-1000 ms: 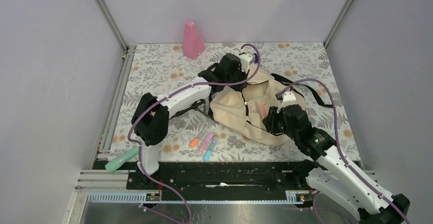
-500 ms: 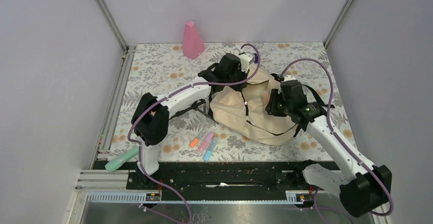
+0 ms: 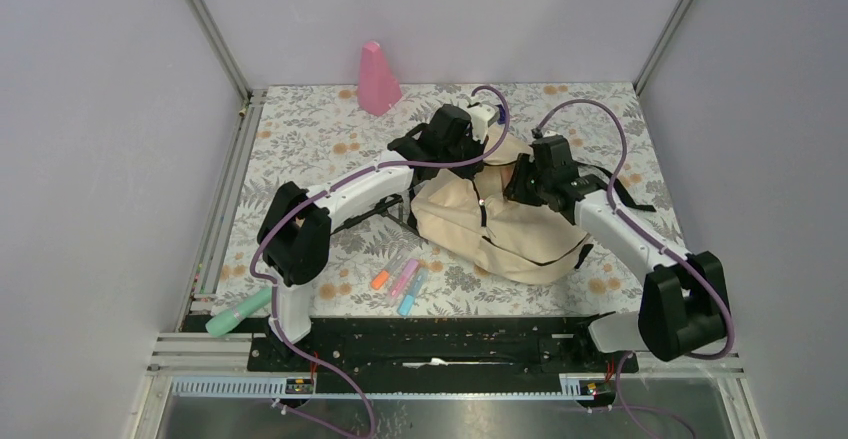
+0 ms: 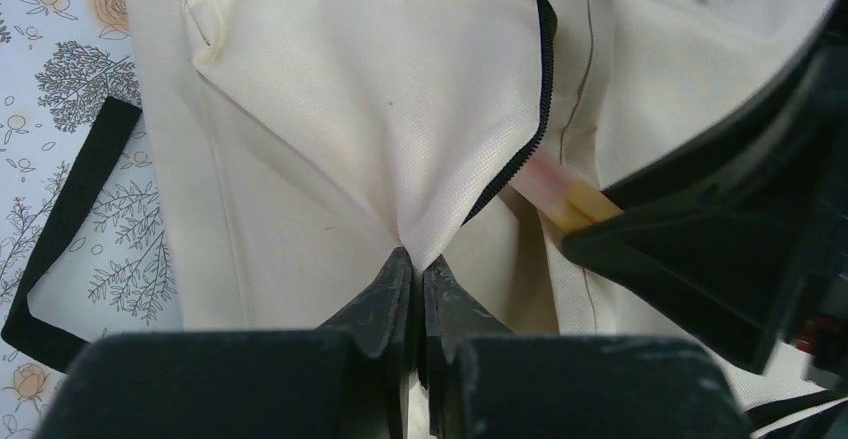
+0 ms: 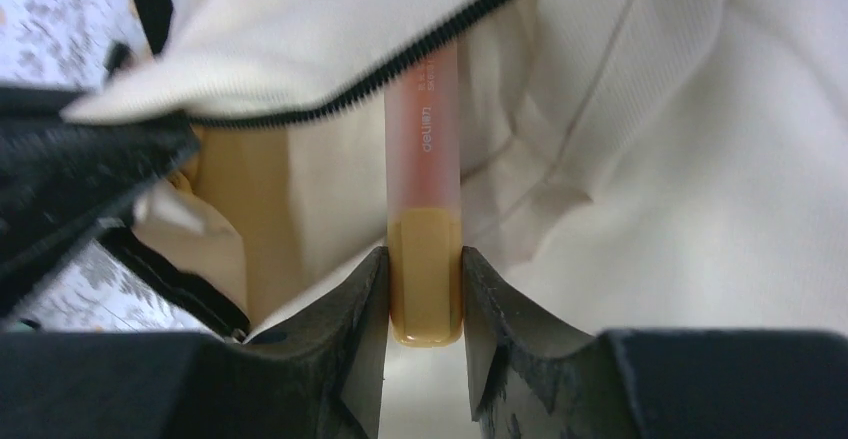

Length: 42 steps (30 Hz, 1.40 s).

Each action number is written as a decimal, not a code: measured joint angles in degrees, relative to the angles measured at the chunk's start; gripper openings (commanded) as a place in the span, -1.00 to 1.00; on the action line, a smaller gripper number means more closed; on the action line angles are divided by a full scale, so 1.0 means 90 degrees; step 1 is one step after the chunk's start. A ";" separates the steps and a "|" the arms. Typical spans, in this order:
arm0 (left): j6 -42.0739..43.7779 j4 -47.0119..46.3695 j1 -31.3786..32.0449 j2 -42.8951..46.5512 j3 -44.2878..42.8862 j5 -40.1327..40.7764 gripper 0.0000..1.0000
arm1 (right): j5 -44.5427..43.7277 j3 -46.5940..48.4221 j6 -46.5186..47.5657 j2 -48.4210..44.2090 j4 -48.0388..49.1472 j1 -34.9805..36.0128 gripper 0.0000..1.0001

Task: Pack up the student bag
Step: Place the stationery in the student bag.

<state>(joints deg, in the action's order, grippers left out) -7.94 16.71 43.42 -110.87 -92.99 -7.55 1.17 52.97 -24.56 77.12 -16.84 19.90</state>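
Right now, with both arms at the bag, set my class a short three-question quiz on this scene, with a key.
1. True or false: the left gripper hangs open above the student bag.
2. The right gripper holds: A a book, B a highlighter, C a strap?
3. How many loose highlighters lie side by side on the table in front of the bag?
Key: 1 false, it is shut on the bag's fabric; 2 B; 3 three.
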 measured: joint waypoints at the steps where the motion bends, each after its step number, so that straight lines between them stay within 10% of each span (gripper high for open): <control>1: 0.0000 -0.0002 0.0000 0.0000 0.0000 0.0000 -1.00 | 0.0002 0.0015 -0.0083 0.0087 0.0148 0.0000 -1.00; 18: -0.0015 -0.0032 -0.0041 0.0000 0.0000 -0.0092 -1.00 | -0.0296 -0.0321 -0.1717 0.1105 0.3121 0.0432 -0.98; 30: -0.0107 -0.0012 -0.0097 0.0000 0.0000 -0.0119 -1.00 | -0.0597 -0.0770 -0.1681 0.1389 0.4325 0.0801 0.03; 42: -0.0119 -0.0007 -0.0104 0.0002 0.0000 -0.0175 -1.00 | -0.0874 -0.1061 -0.1418 0.1292 0.4673 0.0799 0.12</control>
<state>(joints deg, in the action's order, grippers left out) -9.02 16.64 42.48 -110.85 -92.99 -9.13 -6.70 43.42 -37.32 88.75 25.21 27.09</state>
